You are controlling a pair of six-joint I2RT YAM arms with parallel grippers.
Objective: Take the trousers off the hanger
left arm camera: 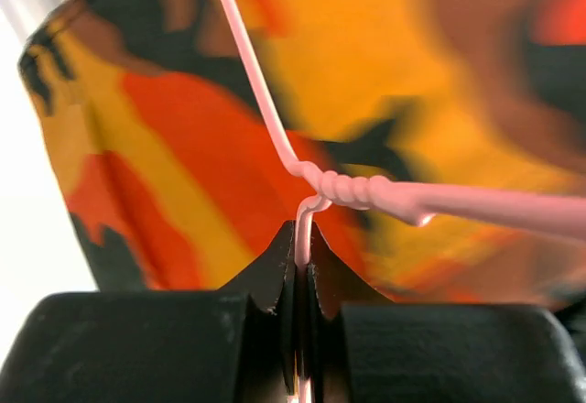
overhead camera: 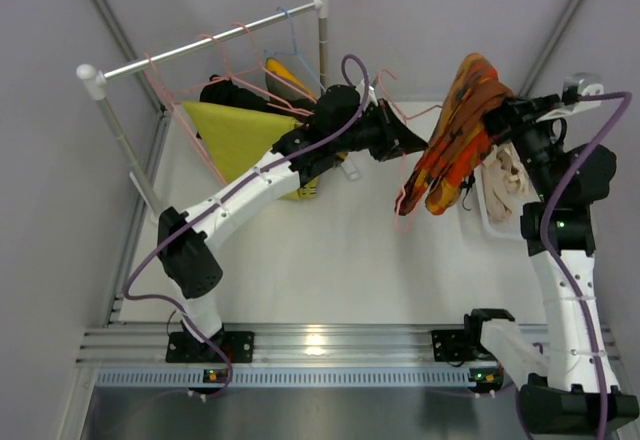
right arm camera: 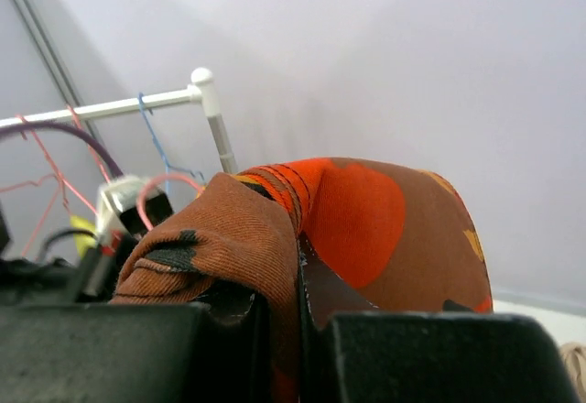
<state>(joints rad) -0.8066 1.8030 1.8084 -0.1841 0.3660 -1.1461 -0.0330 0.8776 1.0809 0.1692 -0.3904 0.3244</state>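
Observation:
The orange-red patterned trousers (overhead camera: 455, 135) hang in the air over a pink wire hanger (overhead camera: 403, 198) at the right of the table. My right gripper (overhead camera: 497, 110) is shut on the top fold of the trousers (right arm camera: 366, 211); its jaws (right arm camera: 298, 270) pinch the cloth. My left gripper (overhead camera: 418, 146) is shut on the pink hanger's wire (left arm camera: 366, 190) just below its twisted neck, with the trousers (left arm camera: 183, 147) filling the view behind my left gripper (left arm camera: 302, 238). The pale beige trousers (overhead camera: 507, 175) lie crumpled under my right arm.
A white clothes rail (overhead camera: 200, 45) stands at the back left with several pink and blue hangers, a yellow cloth (overhead camera: 240, 135) and a dark cloth (overhead camera: 225, 90). The rail also shows in the right wrist view (right arm camera: 110, 107). A white tray rim (overhead camera: 482, 215) lies by the beige trousers.

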